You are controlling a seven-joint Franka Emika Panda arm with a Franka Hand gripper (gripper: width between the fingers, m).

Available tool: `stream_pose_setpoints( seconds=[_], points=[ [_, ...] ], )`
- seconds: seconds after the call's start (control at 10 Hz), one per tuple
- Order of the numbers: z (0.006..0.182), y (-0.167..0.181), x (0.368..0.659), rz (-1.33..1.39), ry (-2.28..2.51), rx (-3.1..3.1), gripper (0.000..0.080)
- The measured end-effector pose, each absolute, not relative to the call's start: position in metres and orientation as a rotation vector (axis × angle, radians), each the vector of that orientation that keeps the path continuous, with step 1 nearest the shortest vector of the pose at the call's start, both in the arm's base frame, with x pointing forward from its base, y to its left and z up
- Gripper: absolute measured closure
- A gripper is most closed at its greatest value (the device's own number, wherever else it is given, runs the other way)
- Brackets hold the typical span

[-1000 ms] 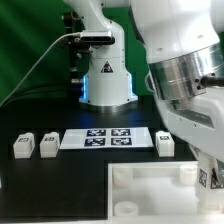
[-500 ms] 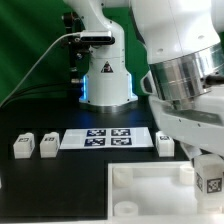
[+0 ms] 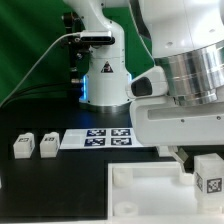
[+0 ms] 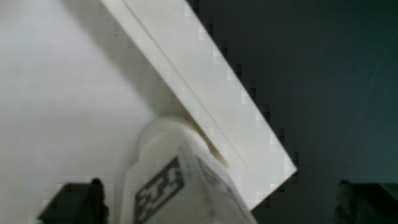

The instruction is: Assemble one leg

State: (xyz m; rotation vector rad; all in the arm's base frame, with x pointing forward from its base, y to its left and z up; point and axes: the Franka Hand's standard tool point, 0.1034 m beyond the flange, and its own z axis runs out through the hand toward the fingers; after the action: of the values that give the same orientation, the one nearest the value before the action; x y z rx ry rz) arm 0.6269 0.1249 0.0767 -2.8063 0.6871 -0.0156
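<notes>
The robot's one arm [image 3: 104, 72] stands on its white foot at the back. From there it bends over to the exterior view's right. Its big round wrist [image 3: 195, 68], silver and white, fills that side close to the camera and points down. The claw [image 4: 221, 202] hangs low under the wrist. Its two dark fingers [image 4: 75, 200] are far apart, so the claw is wide open.
</notes>
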Motion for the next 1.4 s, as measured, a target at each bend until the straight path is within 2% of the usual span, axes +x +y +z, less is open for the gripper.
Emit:
stream_pose_setpoints(
  seconds=[0.3, 0.5, 0.7, 1.1, 1.2, 1.4],
  points=[
    [0.08, 0.115, 0.637, -0.101, 0.004, -2.955, 0.0151],
    [0.08, 0.116, 0.637, -0.09, 0.098, -2.951, 0.0178],
    [0.08, 0.115, 0.637, -0.081, 0.204, -2.943, 0.0495],
    [0.078, 0.107, 0.637, -0.012, 1.002, -2.747, 0.0496],
    [0.077, 0.106, 0.635, 0.035, 1.341, -2.582, 0.0496],
    [0.076, 0.107, 0.63, 0.096, 1.682, -2.325, 0.0496]
  ],
)
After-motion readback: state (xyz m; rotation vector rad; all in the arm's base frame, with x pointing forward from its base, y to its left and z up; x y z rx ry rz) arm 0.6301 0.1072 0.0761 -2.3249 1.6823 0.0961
